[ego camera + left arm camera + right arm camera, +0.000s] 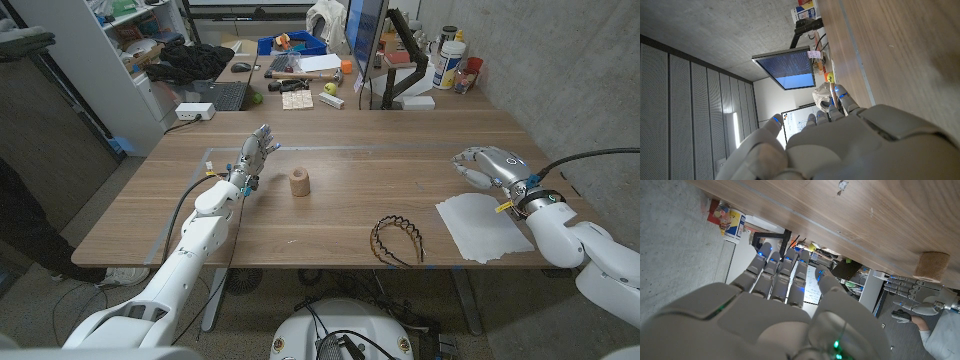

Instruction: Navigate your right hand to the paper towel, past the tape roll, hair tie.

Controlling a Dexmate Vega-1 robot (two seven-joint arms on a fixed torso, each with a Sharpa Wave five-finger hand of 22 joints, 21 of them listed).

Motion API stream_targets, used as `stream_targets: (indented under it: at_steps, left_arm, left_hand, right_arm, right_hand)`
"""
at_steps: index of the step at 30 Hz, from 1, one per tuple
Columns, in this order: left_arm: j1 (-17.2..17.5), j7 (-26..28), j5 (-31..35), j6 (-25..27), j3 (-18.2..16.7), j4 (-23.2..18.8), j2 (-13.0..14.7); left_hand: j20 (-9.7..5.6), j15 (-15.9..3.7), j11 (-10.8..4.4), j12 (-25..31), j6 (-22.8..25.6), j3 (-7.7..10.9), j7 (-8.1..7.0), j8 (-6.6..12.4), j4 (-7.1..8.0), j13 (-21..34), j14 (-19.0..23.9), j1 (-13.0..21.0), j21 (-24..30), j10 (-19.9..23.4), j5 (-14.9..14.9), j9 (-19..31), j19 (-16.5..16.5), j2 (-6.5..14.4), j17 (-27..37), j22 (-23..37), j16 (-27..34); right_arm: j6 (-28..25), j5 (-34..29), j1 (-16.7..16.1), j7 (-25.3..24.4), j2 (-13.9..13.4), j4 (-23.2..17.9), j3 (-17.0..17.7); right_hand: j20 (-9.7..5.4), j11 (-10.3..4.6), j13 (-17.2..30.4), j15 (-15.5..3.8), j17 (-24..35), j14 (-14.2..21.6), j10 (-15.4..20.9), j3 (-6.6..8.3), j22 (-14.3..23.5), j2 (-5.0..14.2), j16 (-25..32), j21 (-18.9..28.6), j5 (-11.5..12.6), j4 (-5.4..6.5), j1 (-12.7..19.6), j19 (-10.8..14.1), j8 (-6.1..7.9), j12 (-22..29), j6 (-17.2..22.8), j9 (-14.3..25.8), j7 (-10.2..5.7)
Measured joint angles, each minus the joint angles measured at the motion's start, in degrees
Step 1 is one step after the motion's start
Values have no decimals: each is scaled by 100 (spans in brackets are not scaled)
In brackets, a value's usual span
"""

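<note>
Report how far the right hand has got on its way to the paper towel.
Nearly done: the right hand hangs at the far edge of the paper towel, fingers apart, holding nothing. The tape roll and hair tie lie to its left, apparently undisturbed. Left: bringing the hand squarely over the towel. The left hand idles beside the roll.

wooden table, cluttered desk behind it (keyboard, boxes), monitor, shelving

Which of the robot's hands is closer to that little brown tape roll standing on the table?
Left. The left hand hovers just beside the tape roll; the right hand is far across the table, by the paper towel.
</note>
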Motion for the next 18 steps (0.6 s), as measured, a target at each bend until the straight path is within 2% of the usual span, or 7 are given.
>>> stream_targets:
  at_steps: [18]
  left_arm:
    - [3,-1,0,-7,-5,12,2]
  left_hand:
    - [0,0,0,0,0,0,0,0,0,0,0,0,0,0,0,0,0,0,14,30,0]
  right_arm:
    - [-197,-20,-90,125,39,-17,-33]
  right_hand:
    - [0,-18,0,16,1,-27,-43,-1,0,-98,0,-44,0,-95,52,0,0,-2,-106,0,-22]
